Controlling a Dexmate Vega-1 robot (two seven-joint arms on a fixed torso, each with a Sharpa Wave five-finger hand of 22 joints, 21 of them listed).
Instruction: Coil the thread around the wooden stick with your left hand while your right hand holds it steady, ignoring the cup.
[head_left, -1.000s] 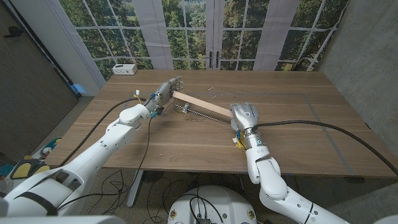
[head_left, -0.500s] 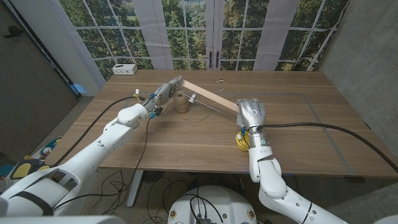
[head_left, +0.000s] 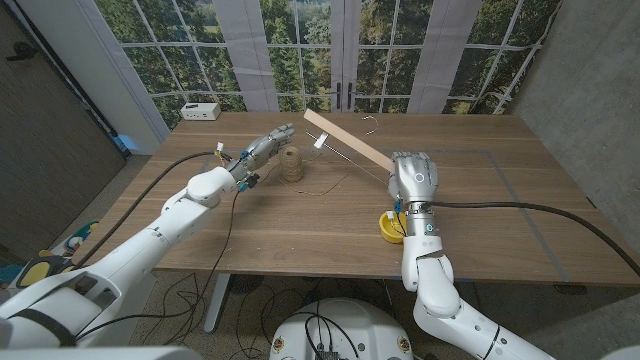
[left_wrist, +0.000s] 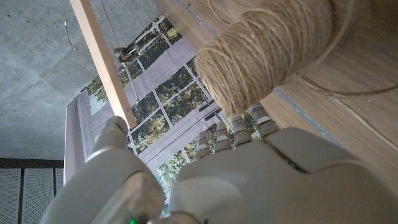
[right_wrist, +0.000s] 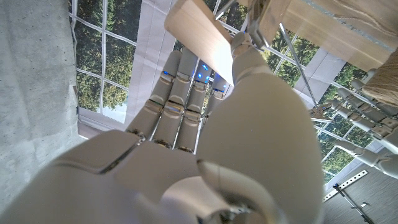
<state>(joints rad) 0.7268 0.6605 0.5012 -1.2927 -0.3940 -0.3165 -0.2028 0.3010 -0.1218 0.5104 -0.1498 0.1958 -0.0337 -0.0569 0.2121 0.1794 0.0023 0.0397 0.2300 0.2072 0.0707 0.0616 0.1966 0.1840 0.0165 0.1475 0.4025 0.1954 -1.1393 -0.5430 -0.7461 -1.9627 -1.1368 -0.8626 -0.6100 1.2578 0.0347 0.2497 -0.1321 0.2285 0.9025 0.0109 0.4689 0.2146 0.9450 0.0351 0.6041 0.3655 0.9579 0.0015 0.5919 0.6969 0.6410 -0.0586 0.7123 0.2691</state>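
Wooden stick (head_left: 348, 141), raised aslant over the desk (head_left: 480, 215), grasped at its near end by the right hand (head_left: 413, 176); left hand (head_left: 262, 148), fingers unclenched and empty, beside the twine spool (head_left: 290, 164), whose winding shows in the left wrist view.

Even light fills the room, with no harsh glare on the wooden table (head_left: 470, 215).
Shadows beneath the arms are soft and faint. The head view bows straight lines toward its edges. In the left wrist view the twine spool (left_wrist: 264, 53) just beyond the fingers is sharp, while the left hand (left_wrist: 249, 180) looms pale and blurred; the right hand (right_wrist: 205, 143) is likewise soft, set against printed panes.
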